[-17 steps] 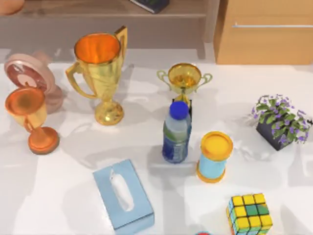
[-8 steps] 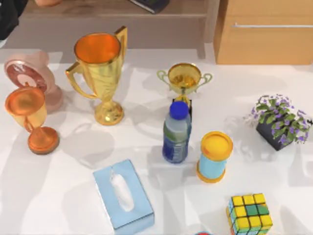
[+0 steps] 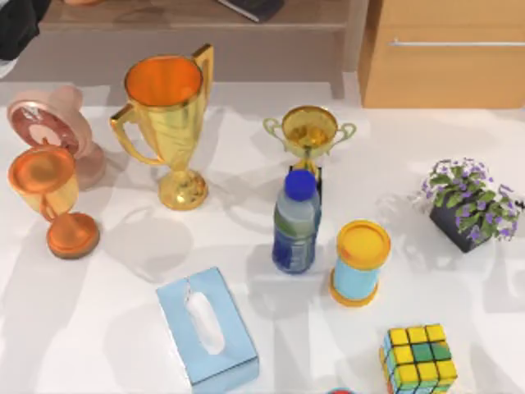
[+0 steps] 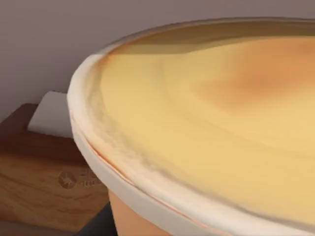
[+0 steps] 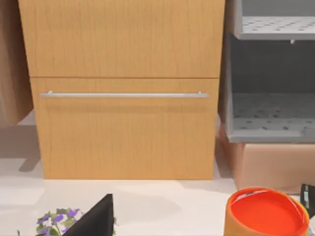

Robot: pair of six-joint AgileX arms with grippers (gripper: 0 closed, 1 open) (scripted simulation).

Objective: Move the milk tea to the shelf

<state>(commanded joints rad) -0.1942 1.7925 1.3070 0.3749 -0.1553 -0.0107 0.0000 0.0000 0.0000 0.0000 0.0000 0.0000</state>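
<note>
Mostly the left arm (image 3: 16, 29) is staying out of sight: a dark piece of it is showing at the top view's upper left corner, cut off by the frame edge, reaching over the left end of the shelf (image 3: 197, 16). Just beside that dark piece, a peach sliver of the milk tea (image 3: 80, 2) is peeking in at the top edge above the shelf board. Whether the left gripper is spread or pinching the cup I cannot tell, since only one dark fingertip is showing. From the left wrist, the milk tea (image 4: 206, 128) is looming very close under the gripper, with its white rim, creamy top and orange wall, and a brown box (image 4: 44, 187) is sitting behind it. Whether the cup is touching the shelf is unclear. From the right wrist, a drawer cabinet (image 5: 125, 88) is facing the camera across the desk (image 5: 162, 201).
</note>
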